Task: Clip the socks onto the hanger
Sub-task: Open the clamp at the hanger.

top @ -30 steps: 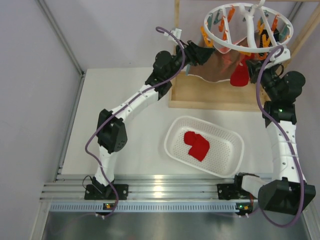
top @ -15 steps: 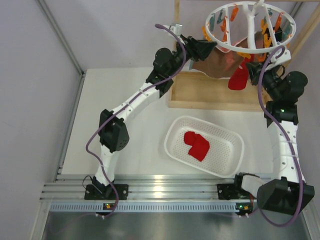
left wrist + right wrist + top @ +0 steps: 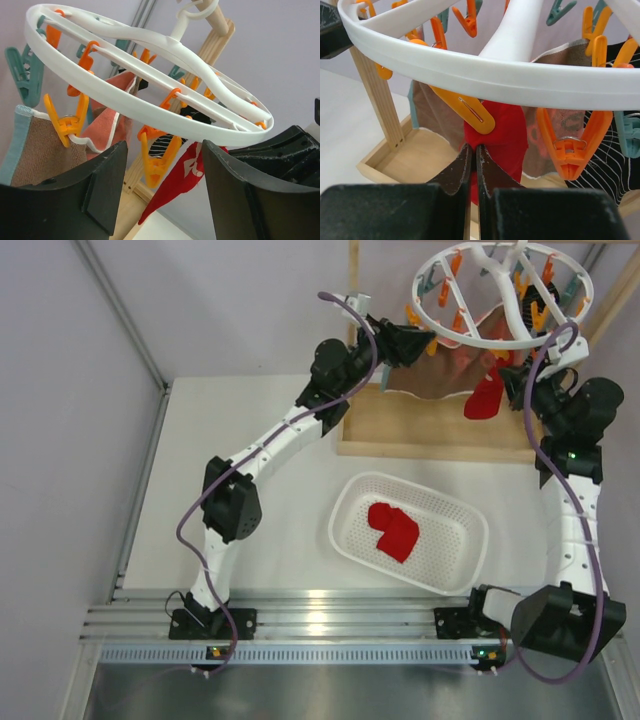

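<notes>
The white ring hanger (image 3: pixel 497 338) hangs at the back right, with orange and teal clips. My right gripper (image 3: pixel 474 147) is shut on a red sock (image 3: pixel 506 135), holding it up right under an orange clip (image 3: pixel 466 107) on the ring (image 3: pixel 485 80); this sock also shows in the top view (image 3: pixel 486 398). My left gripper (image 3: pixel 162 150) is open below the ring's (image 3: pixel 150 107) left edge, with an orange clip (image 3: pixel 159 162), a hanging striped black sock (image 3: pixel 161 143) and the red sock (image 3: pixel 175 185) beyond its jaws. A second red sock (image 3: pixel 393 530) lies in the basket.
The white perforated basket (image 3: pixel 352 498) sits mid-table. The wooden frame's tray (image 3: pixel 420 430) and post (image 3: pixel 215 35) stand under and behind the hanger. A larger salmon-and-teal sock (image 3: pixel 42 150) hangs clipped at the ring's left side.
The hanger hangs about where it was. My right gripper shifted only slightly with the red sock. My left gripper shifted slightly right and up.
</notes>
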Action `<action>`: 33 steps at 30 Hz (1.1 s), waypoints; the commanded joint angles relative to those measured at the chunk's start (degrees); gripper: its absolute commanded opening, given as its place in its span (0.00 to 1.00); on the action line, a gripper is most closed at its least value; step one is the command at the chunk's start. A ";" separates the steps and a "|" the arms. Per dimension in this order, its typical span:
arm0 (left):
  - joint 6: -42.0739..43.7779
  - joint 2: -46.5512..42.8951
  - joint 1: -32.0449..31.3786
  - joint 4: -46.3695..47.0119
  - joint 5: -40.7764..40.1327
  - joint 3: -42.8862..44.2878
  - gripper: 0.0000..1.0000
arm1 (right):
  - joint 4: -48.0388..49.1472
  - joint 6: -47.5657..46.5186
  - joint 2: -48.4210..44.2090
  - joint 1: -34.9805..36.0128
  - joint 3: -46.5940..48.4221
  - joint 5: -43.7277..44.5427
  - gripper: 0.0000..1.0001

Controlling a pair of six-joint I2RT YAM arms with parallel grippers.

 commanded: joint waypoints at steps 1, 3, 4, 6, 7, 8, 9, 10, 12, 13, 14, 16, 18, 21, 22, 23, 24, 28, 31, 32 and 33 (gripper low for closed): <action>0.61 0.44 -0.20 4.12 3.42 2.34 0.66 | 1.13 -0.69 0.45 -1.69 3.84 -2.15 0.00; 0.95 0.88 -0.54 4.91 4.74 2.51 0.66 | 0.87 -0.16 0.71 -2.13 4.19 -2.69 0.00; 1.30 1.06 -0.72 5.00 5.01 2.60 0.66 | 0.78 0.10 0.80 -2.22 4.54 -3.03 0.00; 1.48 1.41 -1.07 5.52 5.36 2.69 0.66 | 0.69 0.28 0.80 -2.22 4.63 -4.09 0.00; 1.40 1.50 -1.16 5.61 5.19 2.95 0.65 | 0.61 0.28 0.63 -2.22 4.72 -4.35 0.01; 1.48 1.93 -1.25 5.61 5.18 3.30 0.65 | 0.61 0.37 0.71 -2.14 4.72 -4.88 0.01; 1.48 2.20 -1.34 5.70 5.27 3.65 0.63 | 0.35 0.37 0.71 -2.22 4.81 -5.06 0.01; 0.79 2.37 -1.43 6.05 5.45 4.44 0.62 | 0.08 0.19 0.89 -2.22 4.89 -5.23 0.01; 0.43 3.08 -1.51 6.32 5.71 5.15 0.59 | -0.54 -0.16 0.98 -2.31 5.42 -5.67 0.02; 0.08 3.17 -1.60 6.75 5.89 5.67 0.55 | -1.06 -0.25 1.15 -2.40 5.60 -5.67 0.02; -0.10 3.34 -1.69 6.93 5.89 5.59 0.53 | -1.15 -0.33 1.24 -2.31 5.60 -5.76 0.03; -0.62 3.43 -1.87 7.46 5.89 5.68 0.45 | -1.85 -0.77 1.50 -2.40 5.77 -5.67 0.04; -0.89 3.34 -2.04 7.99 5.89 5.68 0.37 | -2.29 -0.77 1.50 -2.31 6.04 -4.89 0.11; -1.24 3.17 -2.48 7.99 5.80 5.85 0.30 | -4.05 -0.77 1.51 -2.49 6.65 -4.53 0.27; -1.24 3.17 -2.57 7.99 5.89 6.03 0.29 | -4.40 -0.60 1.07 -2.40 6.65 -4.62 0.30; -1.24 3.17 -2.57 8.07 5.80 6.12 0.27 | -6.23 0.01 0.80 -2.40 6.74 -5.14 0.38; -1.33 3.17 -2.74 7.99 5.71 6.20 0.27 | -7.12 0.19 0.45 -2.40 6.74 -5.49 0.43; -1.59 3.08 -3.01 7.99 5.54 6.29 0.26 | -11.69 0.46 -2.27 -2.49 7.18 -8.74 0.60; -1.86 3.17 -3.27 7.72 5.27 6.73 0.26 | -12.93 2.73 -4.11 -2.31 7.36 -14.53 0.59; -1.77 3.17 -3.36 7.72 5.19 6.82 0.26 | -12.06 5.35 -4.64 -2.31 7.01 -18.12 0.54; -1.77 3.17 -3.45 7.64 5.18 6.82 0.26 | -9.00 7.38 -5.08 -2.22 5.87 -19.28 0.52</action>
